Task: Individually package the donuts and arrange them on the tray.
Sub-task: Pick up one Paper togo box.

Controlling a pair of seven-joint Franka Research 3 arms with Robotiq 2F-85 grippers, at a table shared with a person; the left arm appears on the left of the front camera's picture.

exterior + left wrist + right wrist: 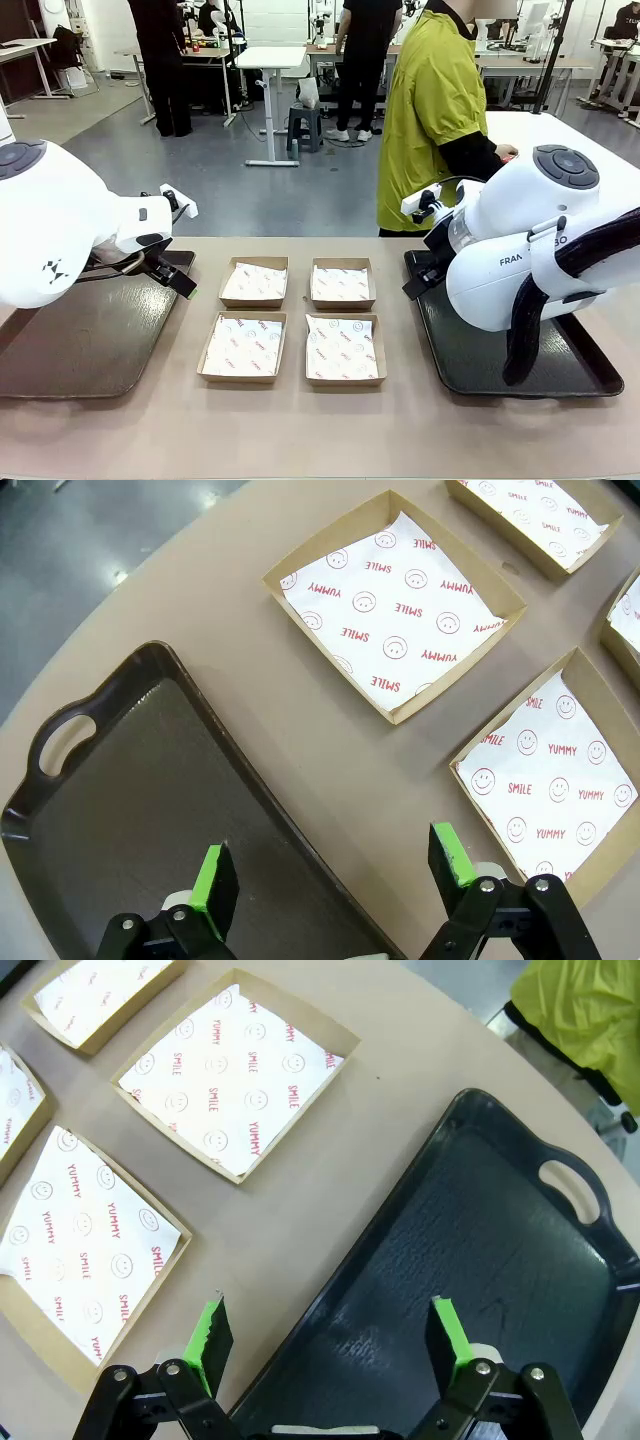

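Observation:
The donuts are out of view. My left gripper (335,875) is open with nothing between its green pads; it hovers over the inner edge of a dark brown tray (130,800) at the table's left (80,340). My right gripper (330,1335) is open too and holds nothing, hanging above the inner edge of a black tray (470,1250) at the table's right (480,365). Both trays look bare where they show.
Four shallow cardboard boxes lined with printed paper sit in a two-by-two block mid-table, with nothing in them: far left (254,282), far right (341,284), near left (243,346), near right (345,348). A person in a yellow-green top (430,110) stands at the far side.

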